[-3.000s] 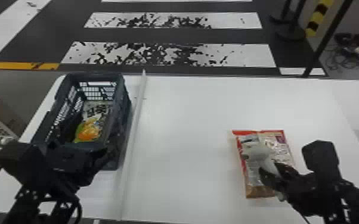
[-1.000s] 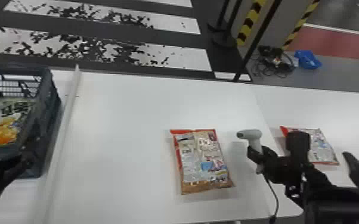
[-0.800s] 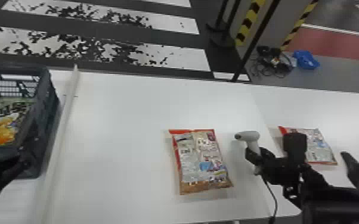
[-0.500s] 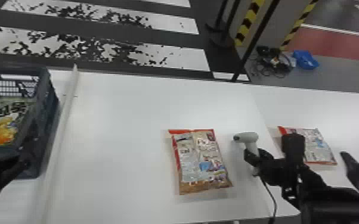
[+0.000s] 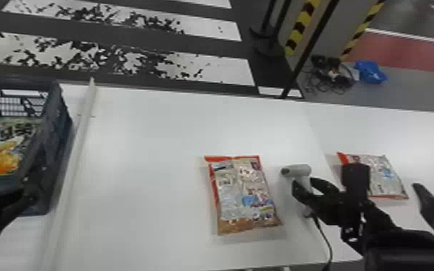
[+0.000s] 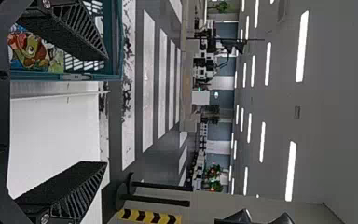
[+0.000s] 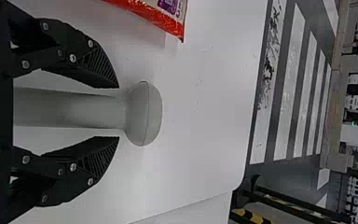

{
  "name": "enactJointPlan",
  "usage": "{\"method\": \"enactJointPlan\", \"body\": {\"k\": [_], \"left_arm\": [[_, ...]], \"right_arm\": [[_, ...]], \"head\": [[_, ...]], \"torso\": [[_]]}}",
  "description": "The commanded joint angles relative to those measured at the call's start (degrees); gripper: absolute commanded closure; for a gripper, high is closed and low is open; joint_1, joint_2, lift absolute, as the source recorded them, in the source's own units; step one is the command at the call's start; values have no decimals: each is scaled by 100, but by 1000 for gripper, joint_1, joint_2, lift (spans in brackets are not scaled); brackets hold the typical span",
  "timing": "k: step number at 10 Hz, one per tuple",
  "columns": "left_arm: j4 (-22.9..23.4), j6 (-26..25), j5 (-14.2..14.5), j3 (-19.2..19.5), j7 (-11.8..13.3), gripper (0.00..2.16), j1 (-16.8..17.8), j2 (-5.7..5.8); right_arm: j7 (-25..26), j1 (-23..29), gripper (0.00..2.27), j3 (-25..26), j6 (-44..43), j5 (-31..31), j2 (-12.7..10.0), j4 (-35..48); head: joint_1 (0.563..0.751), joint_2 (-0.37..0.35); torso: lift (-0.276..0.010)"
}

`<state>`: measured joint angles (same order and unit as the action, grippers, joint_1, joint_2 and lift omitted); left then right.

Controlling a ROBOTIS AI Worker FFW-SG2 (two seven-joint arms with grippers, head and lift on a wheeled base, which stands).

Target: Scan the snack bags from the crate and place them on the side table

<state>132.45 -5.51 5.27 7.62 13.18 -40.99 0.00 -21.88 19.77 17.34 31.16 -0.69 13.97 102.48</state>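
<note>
Right end effector (image 5: 304, 187) was open, fingers on either side of the scanner (image 5: 296, 170) handle, slight gaps showing. Left end effector (image 5: 3, 214) was open too, at the near end of the crate (image 5: 60, 144). One snack bag (image 5: 243, 196) lay flat on the tabletop (image 5: 147, 165), between the long white strip (image 5: 78, 155) and scanner. Second bag (image 5: 389, 176) was on the side table (image 5: 429, 144); another bag (image 5: 5, 153) sat inside the crate.
</note>
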Motion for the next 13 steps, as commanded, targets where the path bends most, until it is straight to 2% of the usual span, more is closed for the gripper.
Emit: {"method": "enactJointPlan", "body": {"k": [1,3,4,7,13], "left_arm": [[0,45,0,-7,0,70,-23,-15],[0,80,0,-7,0,70,-49,-15],[0,80,0,2,0,70,-49,-15],[-18,97,0,-15,0,73,-49,-15],[-35,97,9,-15,-8,73,-32,-15]], "right_arm": [[0,9,336,7,-26,-2,0,0],[9,167,107,165,-44,-265,-26,203],[0,334,107,305,-26,-538,-44,475],[-782,492,113,745,993,-1601,-79,888],[-2013,97,110,604,2294,-1751,-9,580]], "head": [[695,-230],[695,-234],[695,-236],[695,-221],[695,-135]], "torso": [[-94],[-94],[-94],[-94],[-94]]}}
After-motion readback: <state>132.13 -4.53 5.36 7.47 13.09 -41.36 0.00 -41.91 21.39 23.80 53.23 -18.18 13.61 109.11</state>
